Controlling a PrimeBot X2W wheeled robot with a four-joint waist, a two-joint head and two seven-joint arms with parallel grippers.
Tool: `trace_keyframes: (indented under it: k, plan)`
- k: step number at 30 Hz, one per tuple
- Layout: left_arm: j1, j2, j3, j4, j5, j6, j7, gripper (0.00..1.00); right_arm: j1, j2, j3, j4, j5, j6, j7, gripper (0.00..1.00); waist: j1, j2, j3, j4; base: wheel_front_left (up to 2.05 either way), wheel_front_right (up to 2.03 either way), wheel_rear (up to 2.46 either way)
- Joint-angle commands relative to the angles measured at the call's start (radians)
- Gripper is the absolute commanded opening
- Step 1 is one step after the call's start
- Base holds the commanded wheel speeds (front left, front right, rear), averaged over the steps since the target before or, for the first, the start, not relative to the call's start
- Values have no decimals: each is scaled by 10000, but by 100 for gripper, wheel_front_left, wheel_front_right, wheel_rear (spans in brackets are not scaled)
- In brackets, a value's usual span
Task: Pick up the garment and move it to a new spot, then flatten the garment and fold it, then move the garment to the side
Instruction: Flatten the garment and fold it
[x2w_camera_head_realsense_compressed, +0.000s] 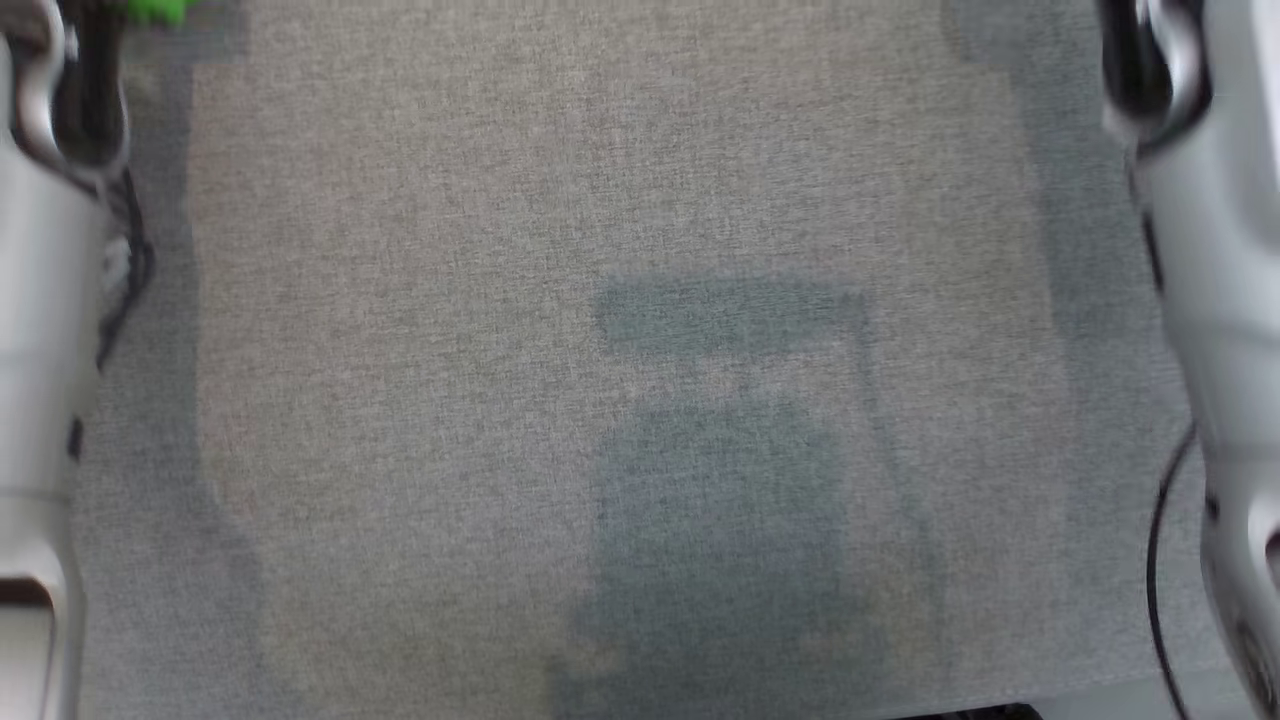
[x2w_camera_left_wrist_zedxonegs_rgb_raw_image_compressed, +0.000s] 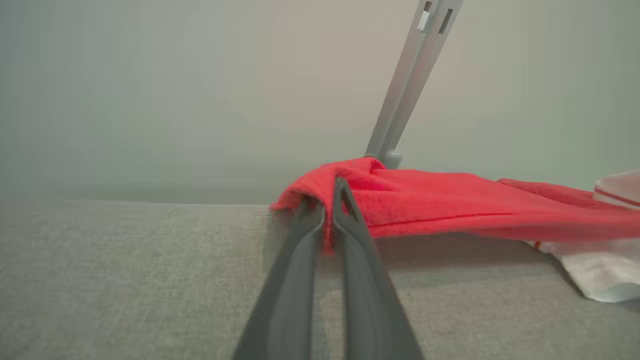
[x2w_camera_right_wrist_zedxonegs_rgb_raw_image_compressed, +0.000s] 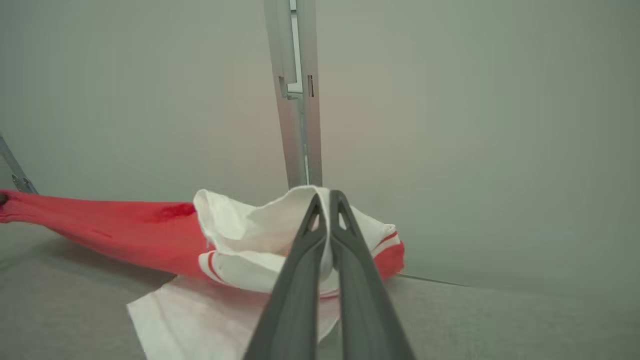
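- Head view: bare grey surface (x2w_camera_head_realsense_compressed: 400, 300) with a soft shadow near its middle. The pale left forearm (x2w_camera_head_realsense_compressed: 40, 300) runs along the left edge and the right forearm (x2w_camera_head_realsense_compressed: 1225, 300) along the right edge.
- Left wrist view: the left gripper (x2w_camera_left_wrist_zedxonegs_rgb_raw_image_compressed: 330, 192) is pinched tight on a red edge of the garment (x2w_camera_left_wrist_zedxonegs_rgb_raw_image_compressed: 450, 205). The cloth hangs off the surface in a sagging band towards the other arm. A white part (x2w_camera_left_wrist_zedxonegs_rgb_raw_image_compressed: 600, 270) droops onto the surface, which ends at a plain wall behind.
- Right wrist view: the right gripper (x2w_camera_right_wrist_zedxonegs_rgb_raw_image_compressed: 325, 197) is clamped on a bunched white fold with red stripes. The red part runs off to the left, raised. A loose white flap lies on the surface below the fingers, near the far edge.
- Step, as I judge it: the garment is lifted and spanned between both arms, so it is being carried to the new spot or about to be flattened.
- Next move: draw the arms apart to take out the sag, then lower evenly so the flap does not crease under.
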Motion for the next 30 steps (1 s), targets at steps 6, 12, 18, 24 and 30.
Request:
trace_keyframes:
  k: [6,12,18,24,30]
  plan:
    - [3116,504,-374,-1350,-841,-37,-308,0,4370,-711,-406,-1966,907,-20,-250,0,-2,111,-1756,-79,0,0,0]
    - [6168,600,-294,-2901,-431,99,-330,0,8223,-528,-1509,-3933,844,-20,-285,0,-2,111,-3038,42,0,0,0]
    - [9219,395,-12,-4310,234,872,-329,0,10808,-85,-1848,-4943,455,-20,118,0,-2,111,-3981,-193,0,0,0]
    - [12003,-39,227,-5311,690,1778,-326,0,12311,219,-2287,-4486,-171,-21,48,0,-2,111,-4654,-315,0,0,0]
    - [13823,-860,610,-5807,992,2253,-327,0,13376,350,-2722,-3644,-655,-23,-137,0,-2,111,-5270,-149,0,0,0]
